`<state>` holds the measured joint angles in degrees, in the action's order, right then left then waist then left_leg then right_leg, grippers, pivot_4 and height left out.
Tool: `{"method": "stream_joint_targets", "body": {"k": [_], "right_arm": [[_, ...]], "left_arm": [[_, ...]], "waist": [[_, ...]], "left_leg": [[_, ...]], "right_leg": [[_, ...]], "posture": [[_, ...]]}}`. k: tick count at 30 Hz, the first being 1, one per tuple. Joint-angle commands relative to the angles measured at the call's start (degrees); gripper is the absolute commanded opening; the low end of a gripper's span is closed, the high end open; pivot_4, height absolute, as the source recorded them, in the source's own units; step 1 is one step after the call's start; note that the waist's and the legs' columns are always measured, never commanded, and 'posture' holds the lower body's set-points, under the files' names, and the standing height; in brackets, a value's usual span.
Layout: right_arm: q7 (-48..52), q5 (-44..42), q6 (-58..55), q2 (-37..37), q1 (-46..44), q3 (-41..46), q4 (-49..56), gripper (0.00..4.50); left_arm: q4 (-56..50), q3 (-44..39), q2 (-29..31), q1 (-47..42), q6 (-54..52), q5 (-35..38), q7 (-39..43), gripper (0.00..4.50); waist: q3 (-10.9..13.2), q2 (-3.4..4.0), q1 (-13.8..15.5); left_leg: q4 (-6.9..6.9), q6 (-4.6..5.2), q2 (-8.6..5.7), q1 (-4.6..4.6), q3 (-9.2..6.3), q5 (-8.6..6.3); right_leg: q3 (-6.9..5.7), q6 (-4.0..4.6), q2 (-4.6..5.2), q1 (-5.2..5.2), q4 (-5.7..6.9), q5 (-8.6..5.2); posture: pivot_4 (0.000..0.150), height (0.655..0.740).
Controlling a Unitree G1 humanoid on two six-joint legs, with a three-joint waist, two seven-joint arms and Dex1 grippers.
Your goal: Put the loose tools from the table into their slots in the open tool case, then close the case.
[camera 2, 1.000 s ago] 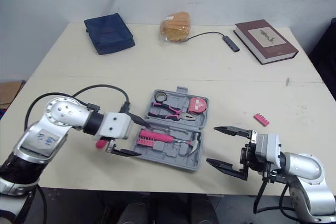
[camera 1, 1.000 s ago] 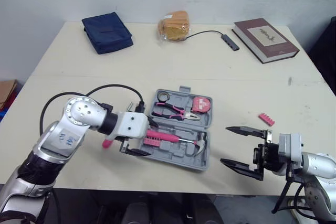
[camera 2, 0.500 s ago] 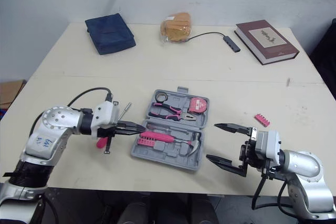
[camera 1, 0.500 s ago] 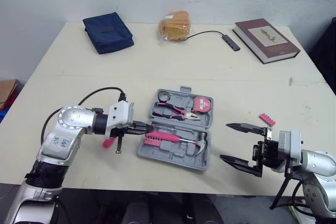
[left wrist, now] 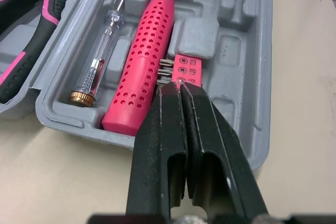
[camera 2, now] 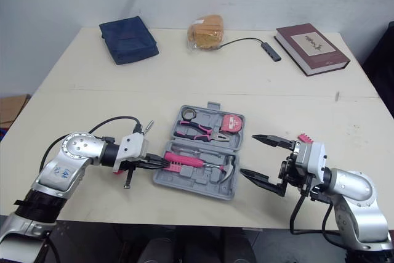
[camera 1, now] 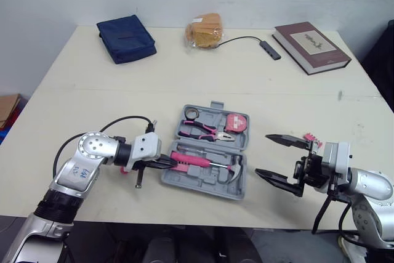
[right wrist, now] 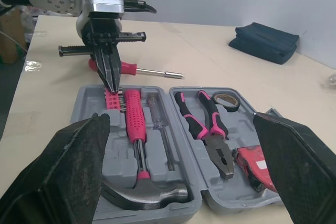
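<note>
Left gripper point(left wrist: 181, 83) advanced since 0.5 s ago; pinched shut, it now presses bit strip point(left wrist: 188, 68) into tool case point(camera 1: 203, 188). We note right gripper point(camera 1: 263, 154) open, screwdriver point(right wrist: 142, 71) loose.

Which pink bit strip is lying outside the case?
The loose strip on the table by the right fingers; the other strip sits inside the tool case, at the left fingers' tips.

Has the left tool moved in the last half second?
Yes. The left tool slid toward the robot along the left end of the tool case, tips now at the pink bit holder.
</note>
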<state>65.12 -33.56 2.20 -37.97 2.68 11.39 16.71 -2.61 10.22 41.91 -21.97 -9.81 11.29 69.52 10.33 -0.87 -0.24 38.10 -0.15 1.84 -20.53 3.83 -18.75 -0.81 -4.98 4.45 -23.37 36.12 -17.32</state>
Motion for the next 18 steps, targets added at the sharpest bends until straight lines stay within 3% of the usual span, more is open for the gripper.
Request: {"method": "stream_joint_targets", "body": {"k": [1, 11, 14, 18], "right_arm": [[-0.9, -0.1, -0.6, 0.0, -0.9, -0.4, 2.5, 4.50], [-2.2, 0.0, -1.3, -0.2, -2.4, -0.8, 2.8, 4.50], [-2.5, 0.1, -1.1, -0.3, -1.9, -0.3, 2.8, 4.50], [-3.0, 0.7, 0.0, -1.1, 0.0, 3.0, 1.4, 4.50]], "left_arm": [[1.4, 2.4, 1.1, 0.5, -1.1, -4.2, -1.4, 0.02], [2.9, 11.3, 3.7, 0.0, 0.1, -14.5, -2.0, 0.02], [1.2, 6.8, -0.9, 0.9, -0.8, -6.0, -2.8, 0.02], [2.1, -0.7, -3.1, 2.1, 8.2, 0.0, -2.1, 0.02]], "waist": [[0.0, 0.02, 0.0], [-0.5, 0.40, 0.0], [-0.6, 0.58, 0.0], [-0.5, 0.47, 0.3]], "left_leg": [[0.00, 0.00, 0.00, 0.02, 0.01, 0.00], [-0.08, 0.04, 0.01, 0.47, 0.01, -0.03], [-0.25, 0.09, 0.01, 1.02, 0.09, -0.13], [-0.26, 0.10, -0.01, 0.92, 0.04, -0.14]], "right_leg": [[0.01, 0.00, 0.00, 0.01, 0.00, 0.00], [0.02, 0.00, -0.01, 0.57, -0.14, 0.00], [0.10, 0.04, 0.03, 1.03, -0.23, -0.03], [0.06, 0.04, 0.10, 0.95, -0.24, -0.03]], "posture": [[0.150, 0.7400], [0.150, 0.7400], [0.150, 0.7400], [0.150, 0.7400]]}}
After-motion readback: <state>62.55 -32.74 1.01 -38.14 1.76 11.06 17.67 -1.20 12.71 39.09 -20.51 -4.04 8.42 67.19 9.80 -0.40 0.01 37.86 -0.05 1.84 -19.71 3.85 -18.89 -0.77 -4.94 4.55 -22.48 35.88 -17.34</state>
